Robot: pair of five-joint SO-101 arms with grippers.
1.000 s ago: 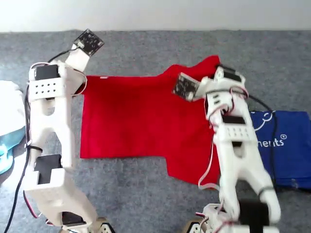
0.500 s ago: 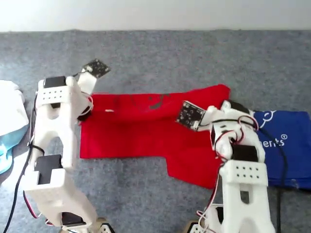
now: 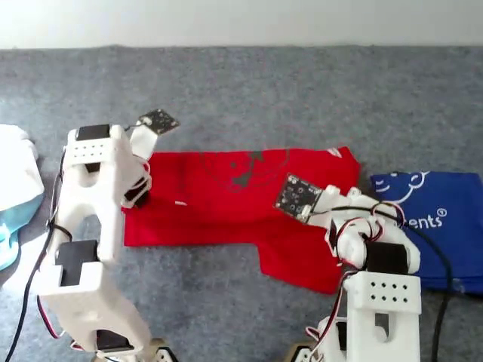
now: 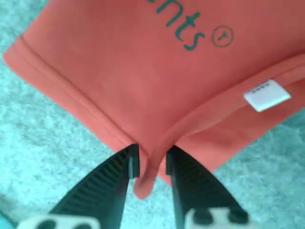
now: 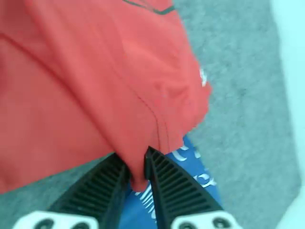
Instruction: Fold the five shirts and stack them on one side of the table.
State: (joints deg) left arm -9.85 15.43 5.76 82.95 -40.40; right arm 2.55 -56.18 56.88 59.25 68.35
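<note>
The red shirt (image 3: 226, 200) lies across the middle of the grey table (image 3: 249, 90), its far part folded over with the print up. The blue shirt (image 3: 441, 219) is just beside its right end. My left pincer (image 4: 151, 156) is opening around a fold of red hem at the shirt's left edge. My right pincer (image 5: 137, 167) is pinched narrow on a red fold at the right edge.

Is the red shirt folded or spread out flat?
Half folded. The red shirt is doubled over itself, print side up, and the left gripper is opening around its edge while the right gripper pinches it.
</note>
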